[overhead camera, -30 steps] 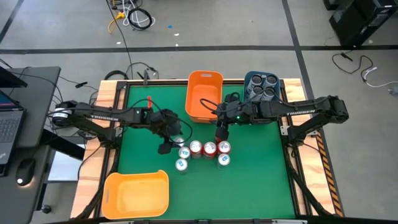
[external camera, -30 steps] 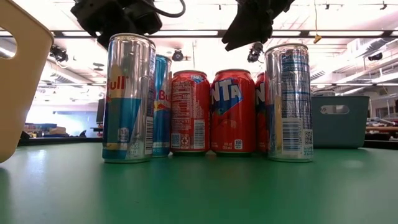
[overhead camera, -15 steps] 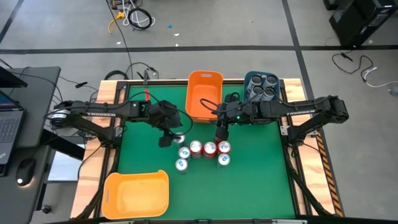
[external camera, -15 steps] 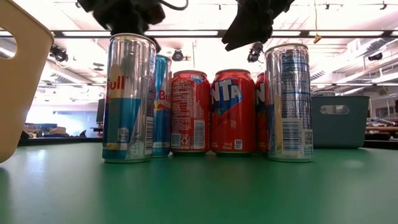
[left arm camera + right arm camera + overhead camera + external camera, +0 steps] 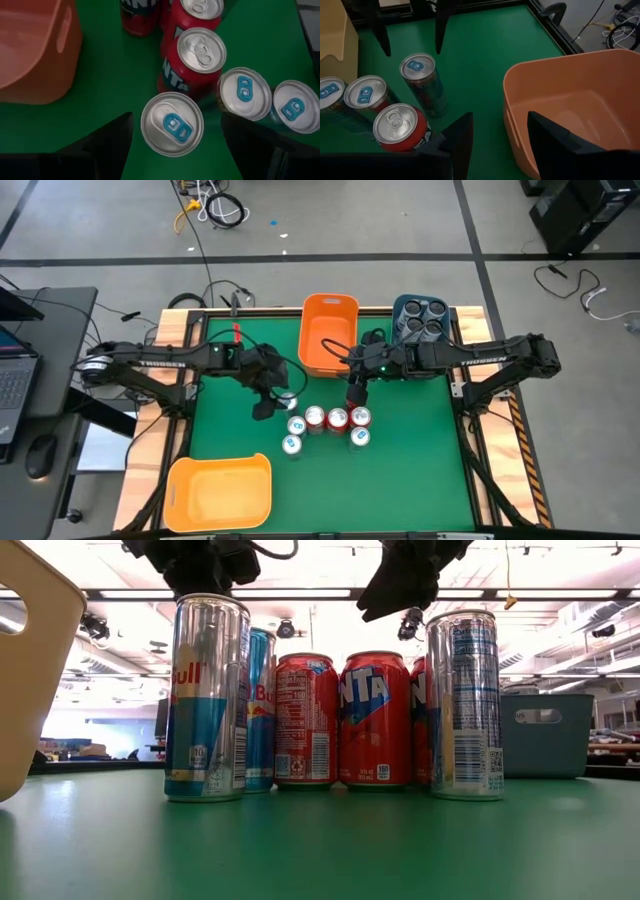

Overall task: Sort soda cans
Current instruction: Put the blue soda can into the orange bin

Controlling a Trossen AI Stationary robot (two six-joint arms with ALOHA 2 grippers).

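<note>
Several soda cans stand upright in a cluster at mid-table: three red ones (image 5: 337, 419) in a row and silver-and-blue ones (image 5: 291, 444) around them. The farthest-left silver-and-blue can (image 5: 172, 124) stands on the green table just ahead of my left gripper (image 5: 262, 408). That gripper hangs open above the table, with its fingers (image 5: 380, 30) apart from the can. My right gripper (image 5: 352, 395) hovers open above the red cans, beside the orange bin (image 5: 328, 335), with nothing between its fingers.
The orange bin stands at the far edge. A blue bin (image 5: 420, 318) at the far right holds several dark cans. A yellow bin (image 5: 220, 490) sits at the near left. Bare green mat lies left of the cans and along the near right.
My left gripper has risen a little and drawn slightly toward the far edge, staying open. The can in front of it has stayed standing in place. My right arm has kept still.
</note>
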